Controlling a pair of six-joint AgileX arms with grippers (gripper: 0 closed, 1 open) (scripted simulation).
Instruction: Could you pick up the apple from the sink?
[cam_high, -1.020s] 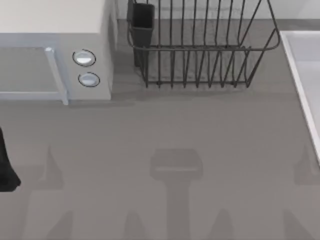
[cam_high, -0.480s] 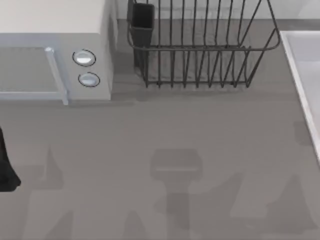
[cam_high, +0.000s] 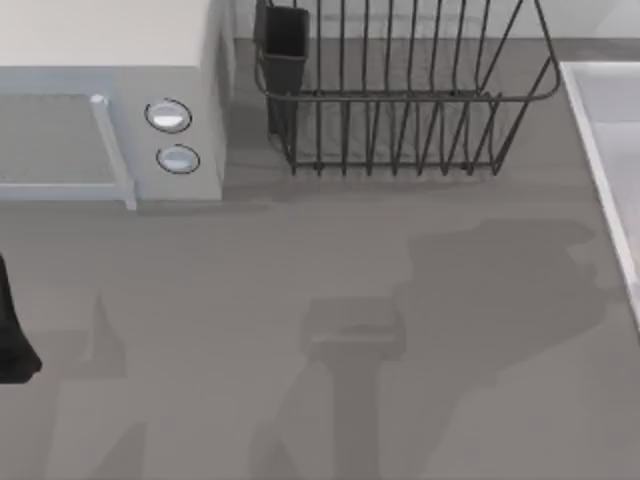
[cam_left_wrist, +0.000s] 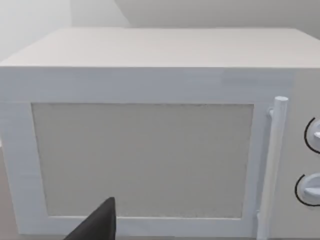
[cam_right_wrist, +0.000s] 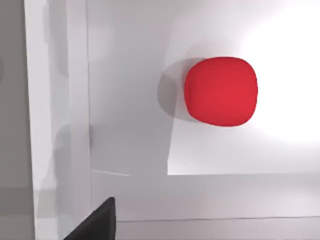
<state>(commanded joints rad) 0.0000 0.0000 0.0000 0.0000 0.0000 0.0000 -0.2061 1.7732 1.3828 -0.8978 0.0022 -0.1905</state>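
The apple (cam_right_wrist: 221, 91) is a smooth bright red ball lying on the pale floor of the sink (cam_right_wrist: 75, 100), a short way in from the straight raised rim. My right gripper (cam_right_wrist: 97, 224) hangs above the sink, looking down on the apple, apart from it; a black tip of it shows at the edge of the right wrist view. In the top view the sink (cam_high: 605, 150) runs along the right edge. My left arm (cam_high: 10, 335) stays parked at the table's left edge, its gripper (cam_left_wrist: 97, 225) facing the microwave door.
A white microwave (cam_high: 110, 120) with two round knobs stands at the back left. A dark wire dish rack (cam_high: 400, 100) with a black cup (cam_high: 286, 40) stands at the back centre. The grey tabletop (cam_high: 330, 260) carries a broad arm shadow towards the right.
The right arm's shadow has swept from the table's lower right up towards the sink and grown larger. The left arm has not moved.
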